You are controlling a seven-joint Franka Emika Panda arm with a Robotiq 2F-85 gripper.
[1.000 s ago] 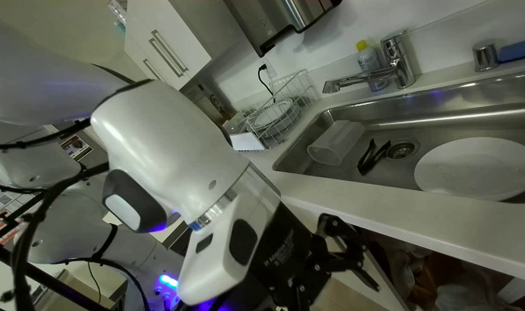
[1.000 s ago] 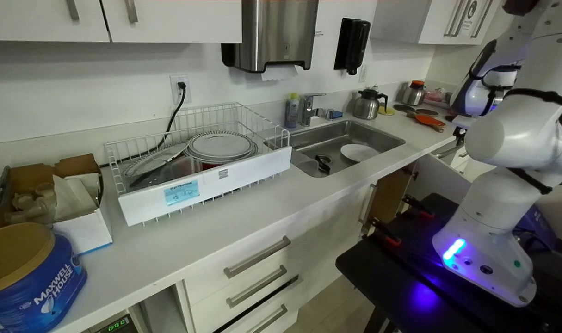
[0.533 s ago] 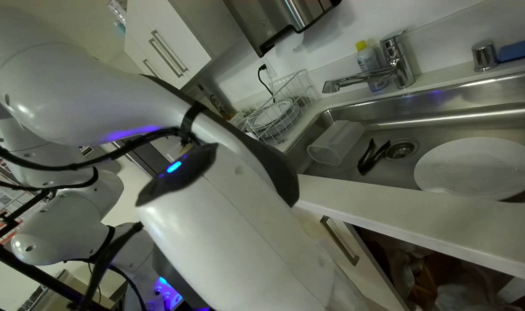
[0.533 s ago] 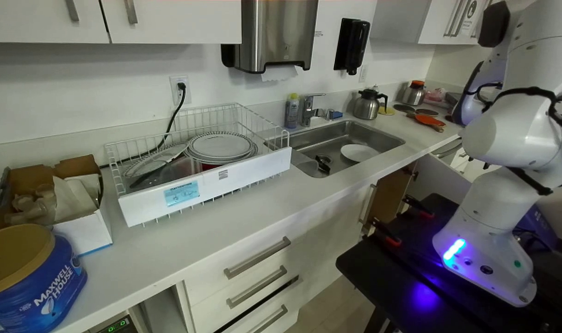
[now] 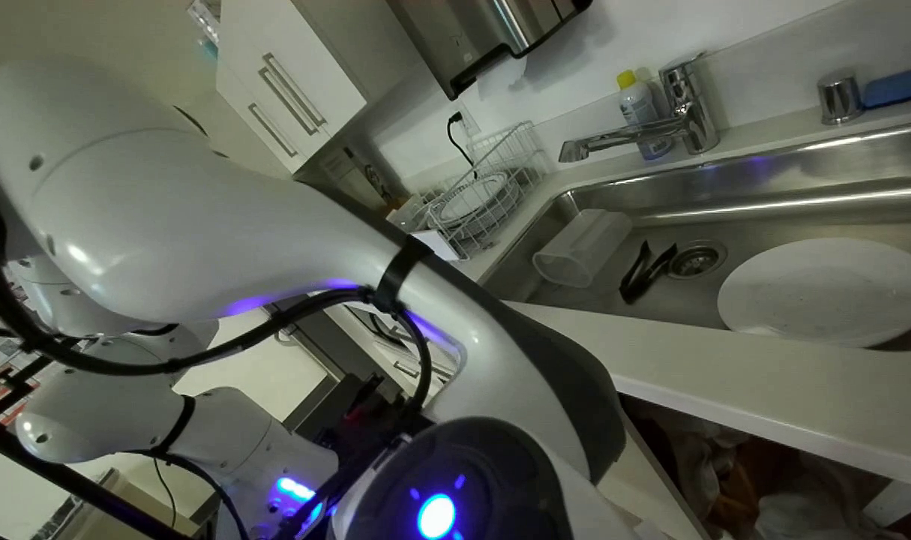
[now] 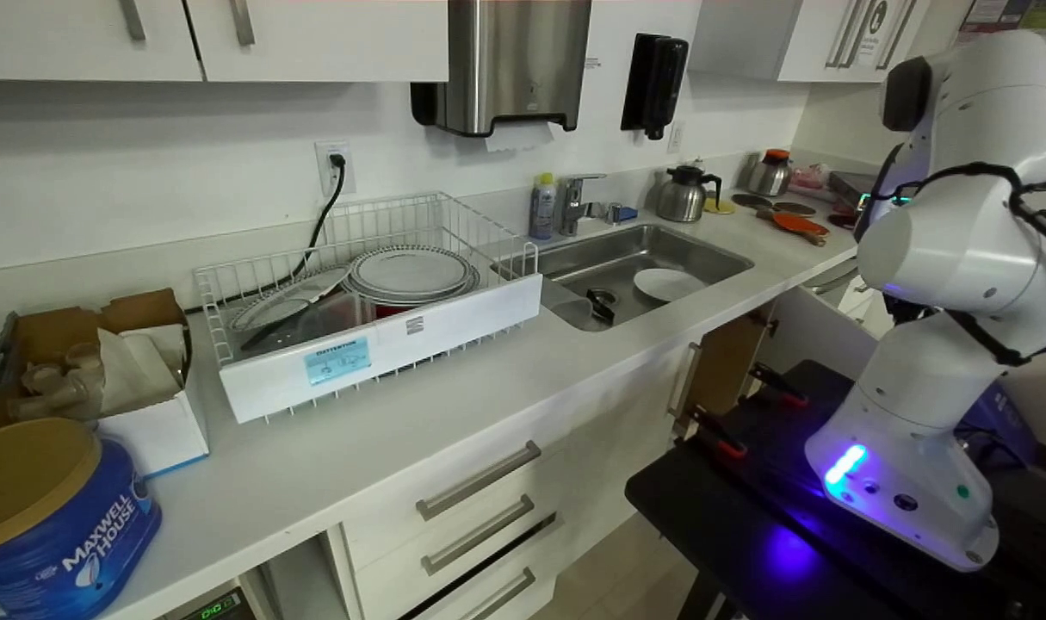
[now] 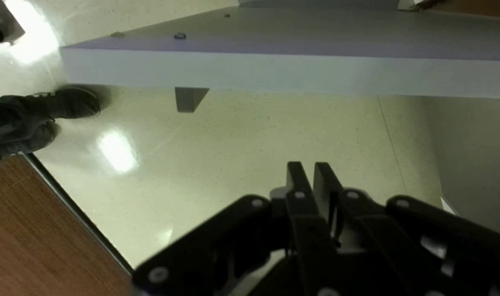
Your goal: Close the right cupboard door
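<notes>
The right cupboard door stands swung out from the sink cabinet, its pale face (image 6: 820, 331) in an exterior view partly behind the arm and the black table. From above, the wrist view shows this door (image 7: 274, 72) edge-on, with its handle (image 7: 189, 99) on the outer face. My gripper (image 7: 308, 166) is over the floor on that handle side, apart from the door. Its fingertips are close together with a narrow gap and nothing between them. The arm mostly hides the gripper in one exterior view; it is out of frame in the other. The left door (image 5: 650, 487) looks flush with the cabinet front.
The robot base stands on a black table (image 6: 712, 517) with red-tipped clamps (image 6: 721, 435) at its edge. In the wrist view are a person's shoe (image 7: 75, 102) and a brown wooden surface (image 7: 40, 238). The counter (image 5: 687, 360) overhangs the cupboard.
The arm has swung round, and the gripper, visible in front of the left door a second ago, is out of frame there now. Its jaws, spread before, stand close together. The doors have not moved.
</notes>
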